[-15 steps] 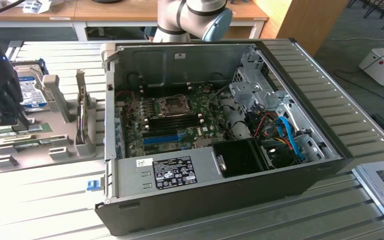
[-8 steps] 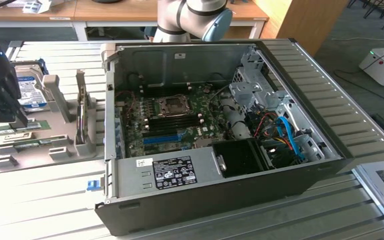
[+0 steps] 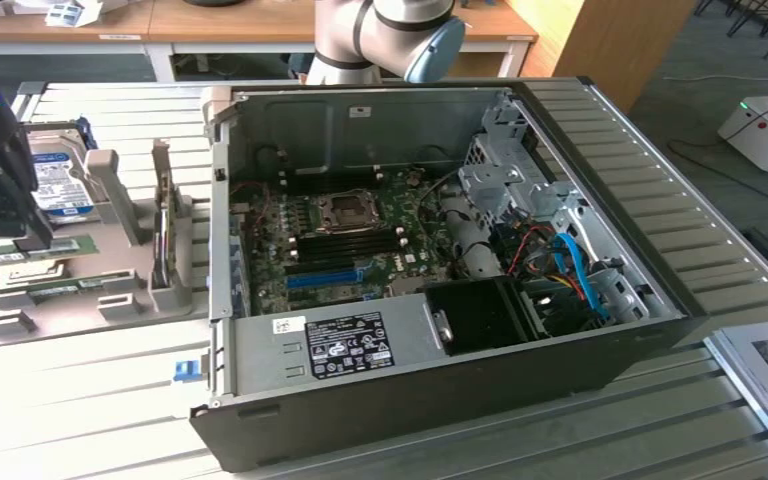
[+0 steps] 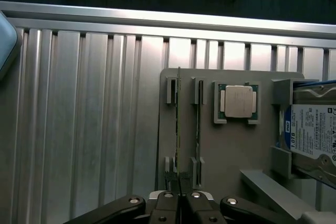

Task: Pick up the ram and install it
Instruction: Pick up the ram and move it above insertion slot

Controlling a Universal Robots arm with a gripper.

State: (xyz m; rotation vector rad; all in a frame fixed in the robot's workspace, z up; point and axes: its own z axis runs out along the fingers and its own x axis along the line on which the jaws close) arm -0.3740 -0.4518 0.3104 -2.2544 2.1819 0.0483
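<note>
The ram [image 4: 178,124] is a thin green stick seen edge-on, held in my gripper above the slot posts of a grey holder [image 4: 231,150]. My gripper [image 4: 179,199] is at about the middle of it, with both fingers pressed together on its edge. A second green stick [image 4: 198,129] stands in the neighbouring slots. In the exterior view the gripper [image 3: 11,225] hangs over that holder [image 3: 77,310] at the exterior view's left, outside the open computer case [image 3: 424,400]. The motherboard [image 3: 344,240], with dark memory slots, lies inside the case.
On the holder, a processor chip [image 4: 239,102] and a hard drive [image 4: 315,129] sit beside the second stick, and an upright expansion card [image 3: 164,235] stands on it too. Drive cages and cables [image 3: 558,250] crowd the case's side at the exterior view's right. Everything rests on a ribbed metal table [image 4: 79,129].
</note>
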